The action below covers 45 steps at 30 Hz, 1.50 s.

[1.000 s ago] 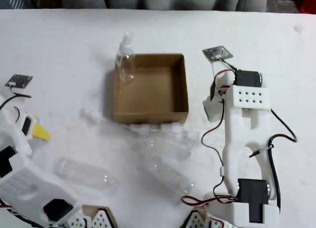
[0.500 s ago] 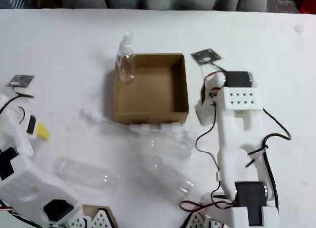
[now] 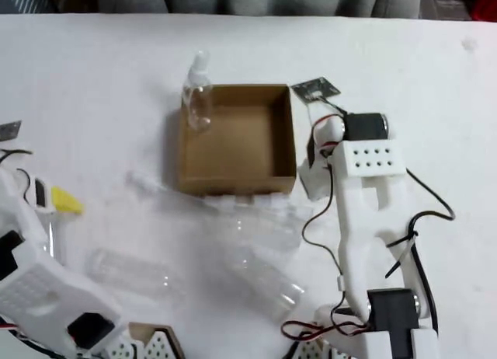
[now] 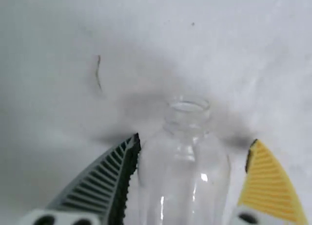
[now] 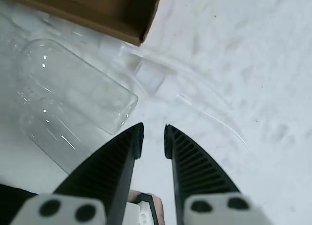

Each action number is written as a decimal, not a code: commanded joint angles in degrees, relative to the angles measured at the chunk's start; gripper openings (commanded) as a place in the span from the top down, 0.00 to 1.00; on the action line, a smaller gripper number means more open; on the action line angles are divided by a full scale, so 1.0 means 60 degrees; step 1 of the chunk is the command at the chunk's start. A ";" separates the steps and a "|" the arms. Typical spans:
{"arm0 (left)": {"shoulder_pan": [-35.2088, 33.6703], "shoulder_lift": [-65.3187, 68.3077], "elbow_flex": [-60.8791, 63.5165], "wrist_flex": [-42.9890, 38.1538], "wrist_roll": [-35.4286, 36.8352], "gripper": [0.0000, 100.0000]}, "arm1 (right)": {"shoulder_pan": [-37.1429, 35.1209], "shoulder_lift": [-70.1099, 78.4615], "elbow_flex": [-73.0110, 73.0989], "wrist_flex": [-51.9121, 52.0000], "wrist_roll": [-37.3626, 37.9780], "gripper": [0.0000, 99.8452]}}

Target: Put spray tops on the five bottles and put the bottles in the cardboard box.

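Right gripper (image 5: 153, 130), fingers barely apart, has neared a spray top (image 5: 153, 84) for the uncapped bottle (image 4: 187, 157) that the left gripper's (image 4: 193, 142) parted fingers straddle.

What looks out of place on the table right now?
Uncapped bottles lie on their sides beside the box, on the arms' side, with loose spray tops scattered among them. One capped bottle stands at the box's far left corner. Nothing looks spilled or broken.

Uncapped clear bottle (image 4: 187, 169) between spread end effector (image 4: 194, 141) fingers, on white table (image 4: 73, 40).
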 commanded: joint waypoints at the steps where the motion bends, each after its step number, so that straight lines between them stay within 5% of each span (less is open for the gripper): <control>1: -0.0300 -0.0168 -0.0498 -0.0059 -0.0557 0.64 | -0.0066 -0.0286 -0.0147 0.0051 -0.0059 0.96; 10: -0.0300 -0.0755 0.0000 0.0234 -0.1289 0.65 | -0.0081 -0.0286 -0.0147 -0.0007 -0.0103 0.96; 18: -0.0066 -0.2322 0.2916 -0.2505 -0.1231 0.65 | -0.0081 -0.0271 -0.0161 -0.0022 -0.0132 0.96; 27: -0.0022 -0.2396 0.3077 -0.3004 -0.0117 0.75 | -0.0081 -0.0271 -0.0161 -0.0022 -0.0059 0.96; 35: 0.0051 -0.2396 0.3385 -0.2901 -0.0103 0.99 | -0.0242 -0.0271 -0.0161 0.0007 -0.0059 0.96; 45: -0.0051 -0.2410 0.2315 -0.1304 -0.0088 0.98 | -0.1473 -0.1941 -0.0366 0.0769 -0.0147 0.98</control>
